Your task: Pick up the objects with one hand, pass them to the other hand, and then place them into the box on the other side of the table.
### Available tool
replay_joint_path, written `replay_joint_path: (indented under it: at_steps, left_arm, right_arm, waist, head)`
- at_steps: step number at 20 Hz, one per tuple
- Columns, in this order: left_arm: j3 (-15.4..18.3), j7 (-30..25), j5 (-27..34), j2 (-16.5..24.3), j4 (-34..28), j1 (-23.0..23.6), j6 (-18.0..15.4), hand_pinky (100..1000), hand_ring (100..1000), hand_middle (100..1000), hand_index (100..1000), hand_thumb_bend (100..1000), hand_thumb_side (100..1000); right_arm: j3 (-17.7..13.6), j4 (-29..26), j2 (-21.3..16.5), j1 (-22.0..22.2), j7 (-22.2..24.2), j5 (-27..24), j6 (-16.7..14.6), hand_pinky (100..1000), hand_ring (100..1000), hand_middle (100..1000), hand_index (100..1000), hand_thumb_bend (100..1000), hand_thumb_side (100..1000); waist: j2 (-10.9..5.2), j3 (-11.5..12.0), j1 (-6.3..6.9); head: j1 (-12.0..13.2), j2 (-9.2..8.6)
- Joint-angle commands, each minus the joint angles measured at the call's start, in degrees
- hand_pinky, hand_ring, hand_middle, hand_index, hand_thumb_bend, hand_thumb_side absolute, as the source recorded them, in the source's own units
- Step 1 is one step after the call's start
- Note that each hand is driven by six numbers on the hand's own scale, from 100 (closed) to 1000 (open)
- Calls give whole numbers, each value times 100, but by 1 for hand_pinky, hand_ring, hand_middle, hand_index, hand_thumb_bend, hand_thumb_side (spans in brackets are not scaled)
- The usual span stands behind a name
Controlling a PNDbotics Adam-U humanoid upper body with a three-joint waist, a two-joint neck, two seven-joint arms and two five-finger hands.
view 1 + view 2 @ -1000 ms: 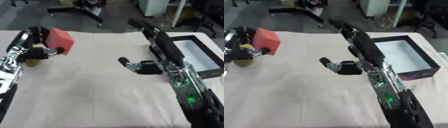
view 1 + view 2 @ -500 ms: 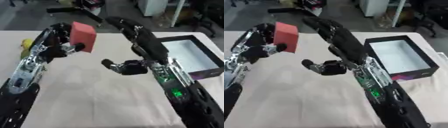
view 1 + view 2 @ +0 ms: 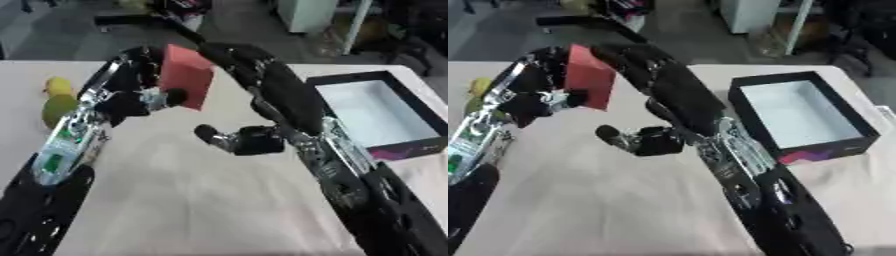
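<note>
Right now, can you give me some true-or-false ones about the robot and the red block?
1. The left hand holds the red block up off the table. True.
2. The box already has the red block in it. False: the box shows only its pale inside, and the block is in the left hand.
3. The right hand is gripping the block too. False: it is to the right of the block, apart from it, holding nothing.
4. Yellow and green things lie at the table's left edge. True.
5. The box is on the left side of the table. False: it sits on the right.
</note>
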Motion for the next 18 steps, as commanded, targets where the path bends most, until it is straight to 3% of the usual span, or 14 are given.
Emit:
replay_joint_path:
  at_steps: [1,8,18]
  left_arm:
    - [-66,-141,59,-12,-125,-148,15,502,493,443,561,744,105]
    - [-184,-352,112,-37,-194,-202,53,508,497,446,564,741,105]
    - [-202,-655,269,-59,-331,-213,62,521,506,458,578,732,111]
  right_arm:
    - [-5,-78,17,-102,-124,163,25,845,858,878,1000,445,296]
    - [33,-85,39,-105,-279,469,91,850,858,877,1000,425,271]
    - [58,-114,47,-103,-337,1074,423,830,836,858,1000,259,100]
  waist:
    - [-43,-13,17]
    - [-44,-24,22]
    - [-44,-26,26]
  head:
    - [-16,30]
    - [-13,30]
    - [-12,30]
